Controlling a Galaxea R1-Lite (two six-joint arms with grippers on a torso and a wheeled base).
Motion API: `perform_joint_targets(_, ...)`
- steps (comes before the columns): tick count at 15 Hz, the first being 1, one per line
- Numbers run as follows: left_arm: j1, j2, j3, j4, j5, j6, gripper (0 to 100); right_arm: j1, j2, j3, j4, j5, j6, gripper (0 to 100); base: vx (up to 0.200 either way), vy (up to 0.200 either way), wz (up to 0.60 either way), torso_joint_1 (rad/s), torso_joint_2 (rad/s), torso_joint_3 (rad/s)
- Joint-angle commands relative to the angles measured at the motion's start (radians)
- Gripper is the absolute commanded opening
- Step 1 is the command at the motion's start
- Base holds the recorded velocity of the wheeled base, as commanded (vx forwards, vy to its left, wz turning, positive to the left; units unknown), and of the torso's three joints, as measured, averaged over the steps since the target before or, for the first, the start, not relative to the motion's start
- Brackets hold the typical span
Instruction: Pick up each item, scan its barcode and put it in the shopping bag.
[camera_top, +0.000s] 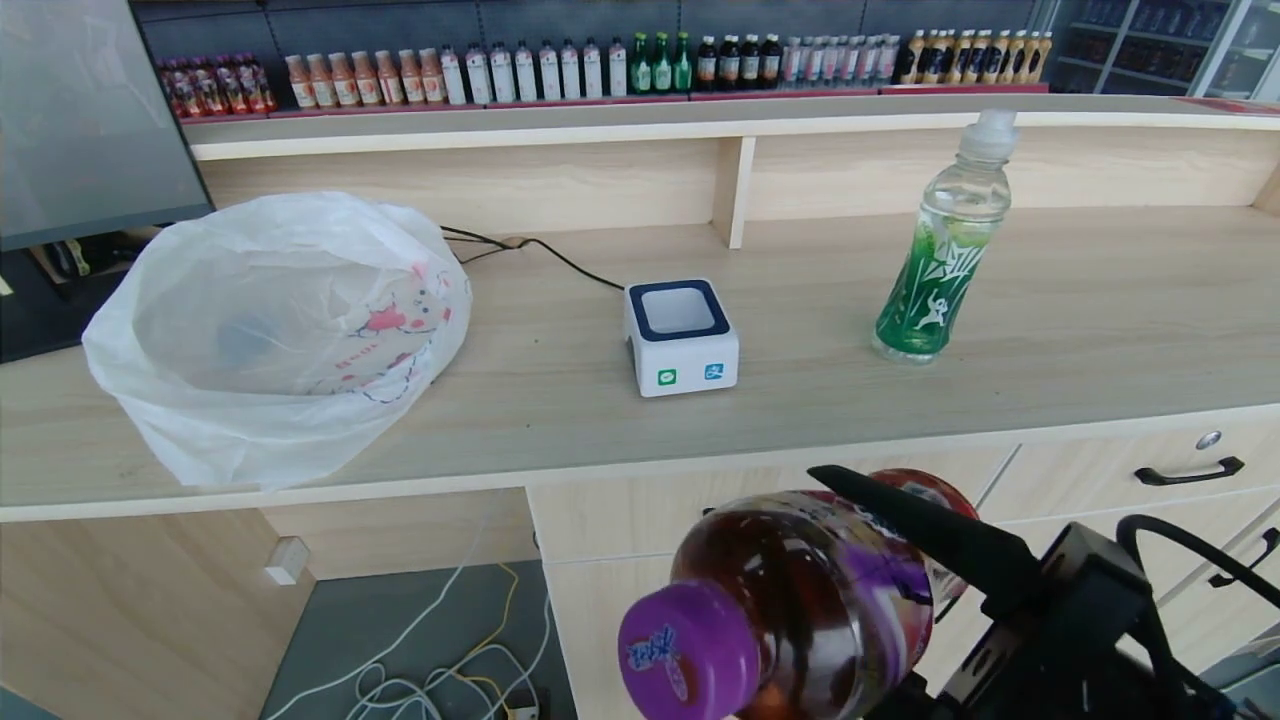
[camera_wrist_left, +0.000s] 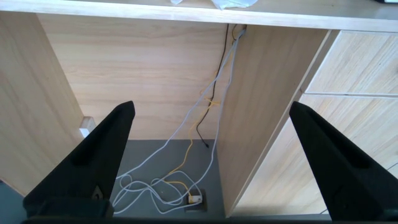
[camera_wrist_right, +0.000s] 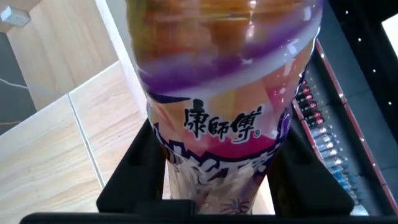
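My right gripper is shut on a brown drink bottle with a purple cap, held tilted in front of the counter, higher than its top; in the right wrist view the bottle sits between the black fingers. A green-labelled bottle stands upright on the counter at the right. The white scanner box sits mid-counter. A white plastic shopping bag lies open on the left. My left gripper is open in front of the counter, higher than its top.
The wooden counter has a raised back shelf and a divider. A monitor stands at the far left. Drawers with black handles are below right. Loose cables lie on the floor.
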Motion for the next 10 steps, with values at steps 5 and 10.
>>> perform_joint_targets(5, 0.002, 0.000, 0.000, 0.000, 0.000, -0.001, 100, 0.007, 0.081, 0.002, -0.004, 0.045, -0.098, 0, 0.000, 0.000, 0.00, 0.000, 0.00, 0.000)
perform_joint_targets(10, 0.000, 0.000, 0.000, 0.000, 0.000, -0.001, 100, 0.007, 0.087, -0.005, -0.027, 0.044, -0.172, 0, 0.000, 0.000, 0.00, 0.000, 0.00, 0.000)
